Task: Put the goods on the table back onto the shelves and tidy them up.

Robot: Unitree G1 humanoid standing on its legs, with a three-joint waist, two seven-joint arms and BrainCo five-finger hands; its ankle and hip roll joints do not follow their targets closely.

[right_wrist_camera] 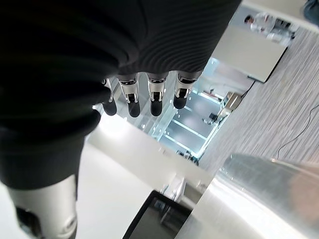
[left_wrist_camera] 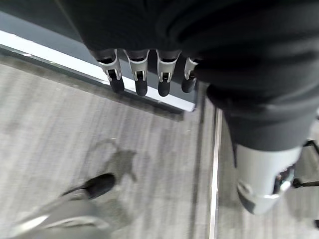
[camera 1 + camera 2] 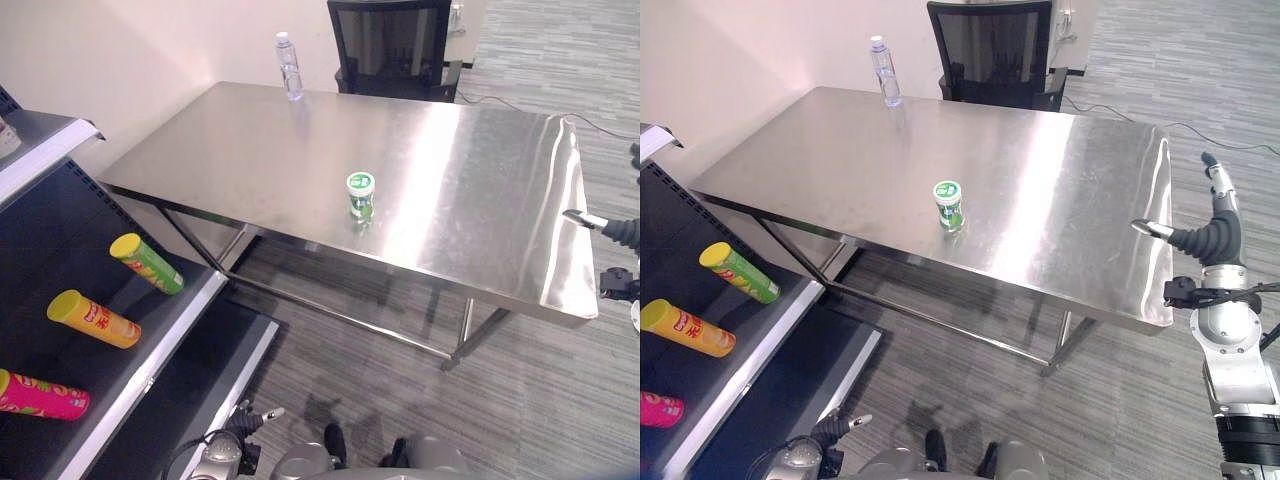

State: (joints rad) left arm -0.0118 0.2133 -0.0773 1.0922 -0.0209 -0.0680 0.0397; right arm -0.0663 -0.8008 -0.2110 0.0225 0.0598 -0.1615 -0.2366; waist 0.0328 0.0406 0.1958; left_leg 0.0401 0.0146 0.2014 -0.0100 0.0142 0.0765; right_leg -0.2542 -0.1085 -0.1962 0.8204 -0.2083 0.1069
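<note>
Green cup point(image 3: 361, 194) upright mid-table point(image 3: 250, 150); bottle point(image 3: 289, 67) at table's far edge. Right hand point(image 3: 1212, 232) beside table's right end, fingers straight, empty. Left hand point(image 2: 144, 74) low near shelf point(image 3: 150, 375), fingers relaxed, empty.

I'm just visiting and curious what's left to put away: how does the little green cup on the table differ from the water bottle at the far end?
The green cup is short and squat with a white and green lid; the water bottle is tall, slim and clear. The cup stands near the middle of the table, the bottle at its far edge near the black chair. Both stand upright, untouched by either hand.
</note>
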